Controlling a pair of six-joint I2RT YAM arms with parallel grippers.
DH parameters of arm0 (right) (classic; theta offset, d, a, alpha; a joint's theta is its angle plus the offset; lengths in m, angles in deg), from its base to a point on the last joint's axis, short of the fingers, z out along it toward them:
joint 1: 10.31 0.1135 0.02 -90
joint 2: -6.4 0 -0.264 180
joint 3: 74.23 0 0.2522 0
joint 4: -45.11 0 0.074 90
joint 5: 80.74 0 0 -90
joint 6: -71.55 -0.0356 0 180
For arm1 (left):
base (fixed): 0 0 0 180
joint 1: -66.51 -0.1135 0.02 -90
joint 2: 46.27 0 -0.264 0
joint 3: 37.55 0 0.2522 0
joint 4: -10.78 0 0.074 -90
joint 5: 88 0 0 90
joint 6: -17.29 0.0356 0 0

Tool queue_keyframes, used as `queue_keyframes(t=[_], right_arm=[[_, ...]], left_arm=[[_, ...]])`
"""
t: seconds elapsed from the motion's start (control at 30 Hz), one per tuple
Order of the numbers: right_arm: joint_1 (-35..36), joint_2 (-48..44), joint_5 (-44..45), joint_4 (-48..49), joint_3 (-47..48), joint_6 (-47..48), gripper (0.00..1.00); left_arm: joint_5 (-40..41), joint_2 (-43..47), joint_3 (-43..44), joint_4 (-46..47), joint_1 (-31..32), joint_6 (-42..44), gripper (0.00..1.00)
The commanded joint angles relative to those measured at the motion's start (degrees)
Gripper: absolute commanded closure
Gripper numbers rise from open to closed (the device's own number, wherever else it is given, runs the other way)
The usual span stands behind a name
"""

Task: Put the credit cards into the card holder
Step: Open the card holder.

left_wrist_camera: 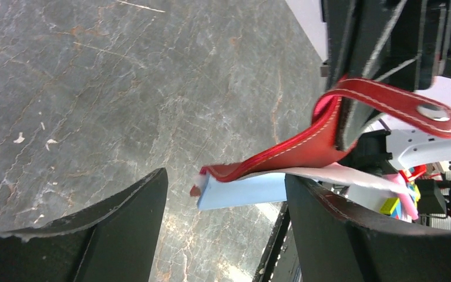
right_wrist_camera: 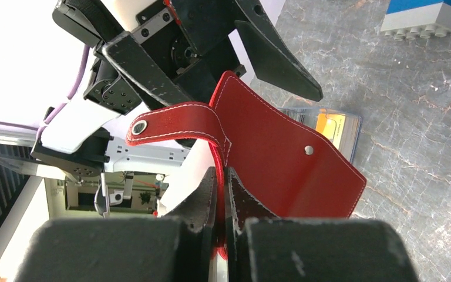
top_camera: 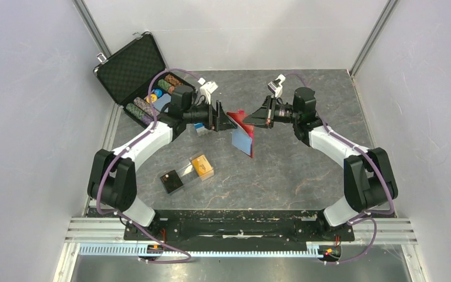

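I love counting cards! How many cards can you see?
3. A pale blue card hangs at the red wallet held up mid-air; an orange card and a black card lie in the clear box on the table. More may be stacked beneath them.

Pale grey walls [top_camera: 23, 88] enclose a dark marbled grey tabletop [top_camera: 305, 176], evenly lit.

Middle's tight: the card holder [top_camera: 241, 119] and a pale blue card [top_camera: 243, 143] hang right between the left gripper [top_camera: 229, 121] and right gripper [top_camera: 251, 121], so no straight pass there. Back-left is walled off by the chip case [top_camera: 130, 69], and the clear card box [top_camera: 202, 166] and its black card [top_camera: 171, 181] sit front-left. Right half of the table [top_camera: 305, 170] is open stone, plenty of room.
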Motion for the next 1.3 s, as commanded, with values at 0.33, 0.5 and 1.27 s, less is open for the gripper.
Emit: queue_keyframes(t=[0.33, 0.5, 1.27], right_arm=[[0.44, 5.18, -7.50, 3.89, 2.23, 0.54, 1.00], [0.42, 5.39, -7.26, 6.57, 2.30, -1.68, 1.00], [-4.09, -1.24, 0.52, -5.04, 1.85, 11.58, 0.56]], left_arm=[[-9.44, 3.14, -2.27, 8.14, -2.48, -4.78, 0.26], [-12.35, 2.46, -2.47, 8.31, -2.43, -6.61, 0.39], [-8.08, 2.35, 5.00, -12.89, -2.47, 2.93, 0.98]])
